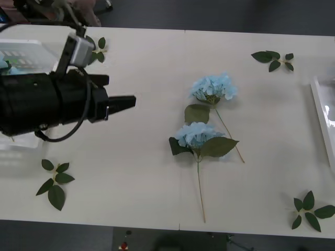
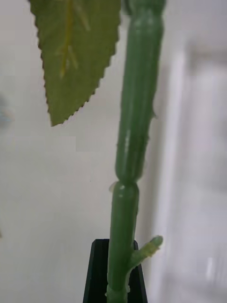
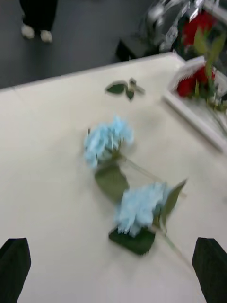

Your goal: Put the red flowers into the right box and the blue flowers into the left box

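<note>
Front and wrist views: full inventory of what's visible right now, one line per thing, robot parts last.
blue flowers: 2, pale blue heads with green leaves, lying mid-table, one beyond the other.
red flowers: several, deep red, in the right box; one stem, green, in the right gripper.
right box: 1, translucent white, table's right edge.
left box: 1, translucent white, table's far left, partly behind the left arm.
leaf sprigs: 4, green, loose on the table: near left, near right, far right, far left.
table: 1, white.
left gripper: black, open, above the table's left side.
right gripper: black, shut on a green stem.
</note>
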You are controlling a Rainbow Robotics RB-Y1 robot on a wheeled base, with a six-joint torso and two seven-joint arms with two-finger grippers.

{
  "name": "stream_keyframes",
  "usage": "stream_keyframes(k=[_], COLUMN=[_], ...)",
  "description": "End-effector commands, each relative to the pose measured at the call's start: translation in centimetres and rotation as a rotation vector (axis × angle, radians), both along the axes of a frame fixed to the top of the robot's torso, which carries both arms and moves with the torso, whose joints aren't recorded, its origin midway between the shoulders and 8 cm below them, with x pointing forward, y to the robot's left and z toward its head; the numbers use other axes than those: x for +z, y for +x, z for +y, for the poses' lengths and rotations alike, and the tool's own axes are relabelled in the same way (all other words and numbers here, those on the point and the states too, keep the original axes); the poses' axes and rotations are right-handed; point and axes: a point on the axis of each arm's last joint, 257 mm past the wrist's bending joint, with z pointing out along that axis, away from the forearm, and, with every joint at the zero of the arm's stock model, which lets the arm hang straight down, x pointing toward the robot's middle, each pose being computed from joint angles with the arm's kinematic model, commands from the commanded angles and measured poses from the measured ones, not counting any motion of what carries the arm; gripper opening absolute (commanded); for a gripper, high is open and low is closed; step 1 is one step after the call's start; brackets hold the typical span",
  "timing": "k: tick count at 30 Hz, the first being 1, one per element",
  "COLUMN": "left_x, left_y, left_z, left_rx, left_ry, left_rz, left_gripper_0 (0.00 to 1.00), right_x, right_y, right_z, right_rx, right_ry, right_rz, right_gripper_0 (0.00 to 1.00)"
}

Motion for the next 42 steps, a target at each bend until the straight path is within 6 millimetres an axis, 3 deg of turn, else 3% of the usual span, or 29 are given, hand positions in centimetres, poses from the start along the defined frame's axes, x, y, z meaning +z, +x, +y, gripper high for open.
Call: stream_keyframes(k=[1, 5, 9, 14, 19, 22, 24, 27, 29, 34, 37, 40, 42], left_x=[1.1, 0.7, 0.5, 0.5, 0.5, 0.5, 0.5, 0.5, 0.5, 0.5, 0.5, 0.5, 0.5], left_y=[0.3, 0.3, 0.2, 0.2, 0.2, 0.2, 0.2, 0.2, 0.2, 0.2, 0.2, 0.2, 0.2], left_z=[-0.7, -0.7, -0.7, -0.7, -0.7, -0.7, -0.7, -0.7, -0.7, -0.7, -0.7, -0.7, -0.7], left_rx=[-0.026, -0.032, -0.036, -0.036, -0.036, -0.036, -0.036, -0.036, -0.036, -0.036, -0.036, -0.036, -0.036], left_ry=[0.016, 0.028, 0.032, 0.032, 0.032, 0.032, 0.032, 0.032, 0.032, 0.032, 0.032, 0.032, 0.032], left_rz=[-0.035, -0.036, -0.039, -0.039, -0.039, -0.039, -0.039, -0.039, -0.039, -0.039, -0.039, -0.039, -0.039], left_gripper_0=[1.0, 1.0, 1.0, 1.0, 1.0, 1.0, 1.0, 1.0, 1.0, 1.0, 1.0, 1.0, 1.0], right_x=[0.7, -0.8, -1.7, -3.4, -5.1, -5.4, -5.6, -5.5, -5.4, -4.0, -2.5, -0.8, 0.0], right_y=[-0.2, -1.6, -2.3, -2.6, -2.3, -2.2, -2.4, -2.6, -2.3, -0.9, 0.0, 0.5, 0.8], right_z=[-5.8, -10.5, -13.0, -15.2, -15.6, -16.1, -16.3, -16.3, -15.7, -10.8, -6.1, 0.8, 4.4], right_rx=[-0.139, -0.27, -0.341, -0.408, -0.43, -0.435, -0.432, -0.414, -0.392, -0.26, -0.189, -0.136, -0.105], right_ry=[-0.065, -0.072, -0.091, -0.143, -0.177, -0.206, -0.221, -0.235, -0.235, -0.201, -0.15, -0.109, -0.116], right_rz=[0.001, 0.016, 0.019, 0.007, -0.012, -0.024, -0.021, -0.012, -0.011, 0.005, 0.025, 0.069, 0.074], right_gripper_0=[0.0, 0.0, 0.0, 0.0, 0.01, 0.21, 0.47, 0.68, 0.71, 0.74, 0.74, 0.74, 0.74])
